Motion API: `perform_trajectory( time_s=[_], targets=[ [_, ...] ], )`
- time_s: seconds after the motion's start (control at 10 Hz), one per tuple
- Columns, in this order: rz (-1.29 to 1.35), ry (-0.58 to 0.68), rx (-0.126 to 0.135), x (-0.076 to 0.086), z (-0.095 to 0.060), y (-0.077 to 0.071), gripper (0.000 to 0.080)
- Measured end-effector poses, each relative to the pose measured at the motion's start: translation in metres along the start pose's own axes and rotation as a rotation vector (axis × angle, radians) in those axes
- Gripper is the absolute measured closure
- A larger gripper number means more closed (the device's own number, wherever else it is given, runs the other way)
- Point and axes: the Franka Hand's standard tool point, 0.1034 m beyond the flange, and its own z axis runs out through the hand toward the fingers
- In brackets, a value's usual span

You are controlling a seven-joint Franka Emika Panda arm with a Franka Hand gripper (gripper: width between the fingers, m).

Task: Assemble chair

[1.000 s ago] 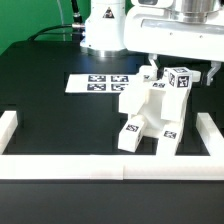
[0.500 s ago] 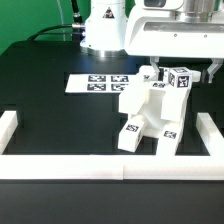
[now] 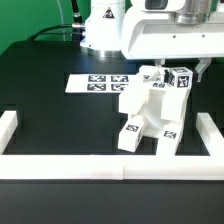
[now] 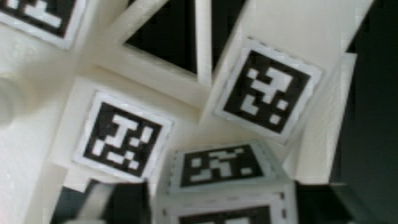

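Observation:
The white chair (image 3: 148, 108) stands partly put together at the exterior view's right, its slab and leg pieces bearing black-and-white tags. At its top sits a tagged block piece (image 3: 180, 80). My gripper (image 3: 181, 72) comes down from above, with its fingers closing in on both sides of that block. The wrist view shows the block (image 4: 217, 165) between the dark fingers (image 4: 86, 200) of my gripper (image 4: 217, 205). Beyond it are the chair's tagged slab (image 4: 121, 135) and a tilted tagged piece (image 4: 270, 85). Where the pads will touch the block is partly hidden.
The marker board (image 3: 95, 83) lies flat behind the chair, toward the exterior view's left. A long white border rail (image 3: 110, 168) runs along the front, with short side rails at the left (image 3: 8, 125) and right (image 3: 210, 135). The arm's base (image 3: 100, 30) stands at the back.
The fingers stood wide on either side of the top block. They have now drawn inward toward it. The chair has not shifted, but the gripper has turned.

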Motion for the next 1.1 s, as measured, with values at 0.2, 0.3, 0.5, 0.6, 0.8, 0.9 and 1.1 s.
perform_trajectory(
  time_s=[0.2,0.3,0.5,0.6,0.8,0.9,1.1],
  targets=[
    [0.028,0.0,0.0,0.0,0.0001,0.0001,0.0524],
    [0.028,0.0,0.0,0.0,0.0002,0.0002,0.0524],
    [0.176,0.0,0.002,-0.0001,0.0002,-0.0002,0.0524],
    [0.266,-0.001,0.002,-0.0001,0.0003,-0.0003,0.0524],
    [0.392,-0.001,0.003,-0.0002,0.0005,-0.0005,0.0524],
    [0.462,-0.001,0.002,-0.0002,0.0006,-0.0006,0.0524],
    [0.588,-0.002,0.003,-0.0003,0.0007,-0.0007,0.0524]
  ],
)
